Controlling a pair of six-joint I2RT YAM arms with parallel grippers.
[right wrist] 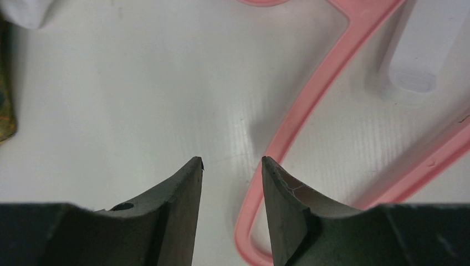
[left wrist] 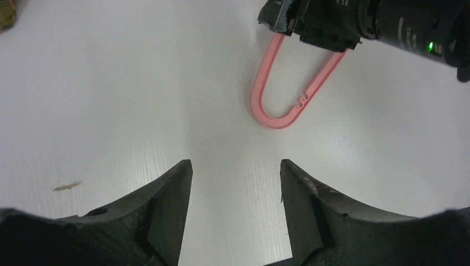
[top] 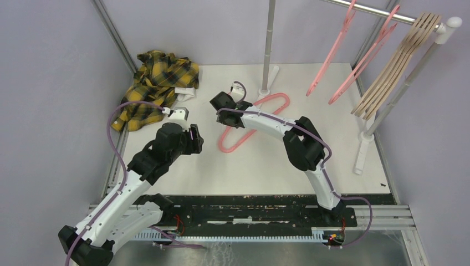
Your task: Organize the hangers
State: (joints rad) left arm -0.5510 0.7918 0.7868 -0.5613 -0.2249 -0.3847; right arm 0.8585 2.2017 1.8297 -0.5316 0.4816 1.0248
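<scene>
One pink hanger (top: 231, 145) lies flat on the white table (top: 266, 166), its loop reaching toward the rack's foot. My right gripper (top: 217, 104) hovers over its left side. In the right wrist view the gripper (right wrist: 231, 162) is open, and the hanger's (right wrist: 310, 94) rounded corner lies on the table under the right fingertip (right wrist: 277, 177), not pinched. My left gripper (left wrist: 235, 166) is open and empty, a short way from the hanger's curved end (left wrist: 277, 119); from above it (top: 198, 138) sits left of the hanger. Two pink hangers (top: 332, 55) and several beige ones (top: 393, 66) hang on the rail (top: 377, 10).
A yellow plaid shirt (top: 155, 83) is bunched at the table's back left corner. The rack's left pole (top: 270, 44) stands at the back centre on a white foot (right wrist: 413, 77). Its right pole (top: 388, 105) stands near the table's right edge. A metal frame borders the table.
</scene>
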